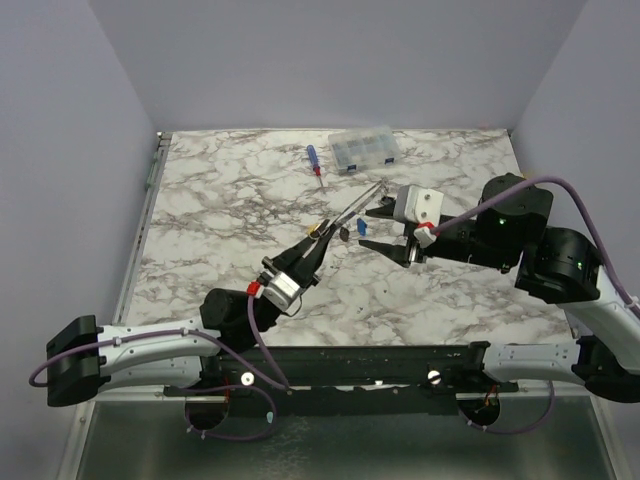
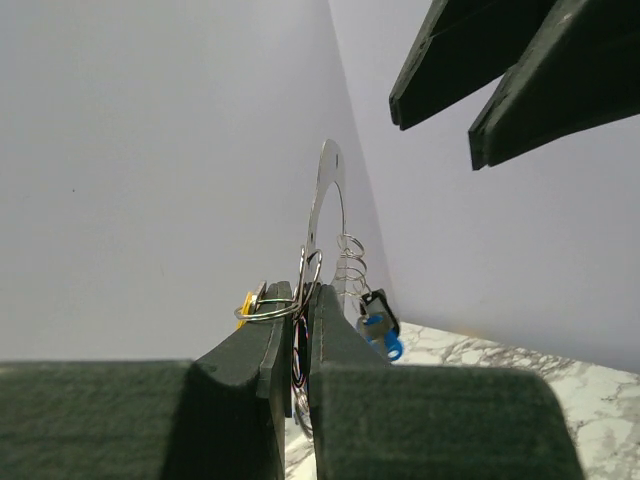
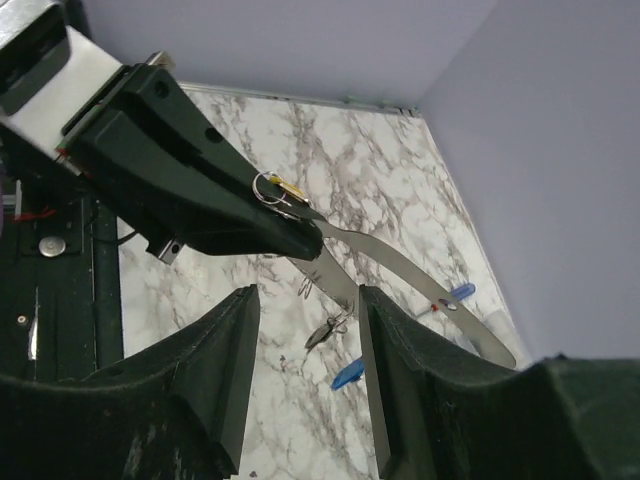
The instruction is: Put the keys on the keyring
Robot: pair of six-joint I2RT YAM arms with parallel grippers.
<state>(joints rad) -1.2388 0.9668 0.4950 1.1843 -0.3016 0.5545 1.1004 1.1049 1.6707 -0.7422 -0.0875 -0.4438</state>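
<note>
The keyring [image 1: 360, 205] is a long grey metal loop seen edge-on, and my left gripper [image 1: 320, 236] is shut on its lower end, holding it tilted up over the table. In the left wrist view the keyring [image 2: 322, 205] rises from between the closed fingers [image 2: 262, 335]. A yellow key [image 2: 247, 303] hangs on a small wire ring beside them. A black key [image 2: 374, 303] and a blue key [image 2: 386, 344] dangle to the right. My right gripper [image 1: 379, 230] is open beside the black key [image 3: 326, 333] and the blue key [image 3: 348, 374], which is close under the keyring [image 3: 400, 268]; nothing is between its fingers.
A blue-and-red-handled screwdriver [image 1: 314, 162] lies on the marble table [image 1: 220, 210] behind the arms, and a clear compartment box [image 1: 365, 148] stands at the back. Walls close the table in on both sides.
</note>
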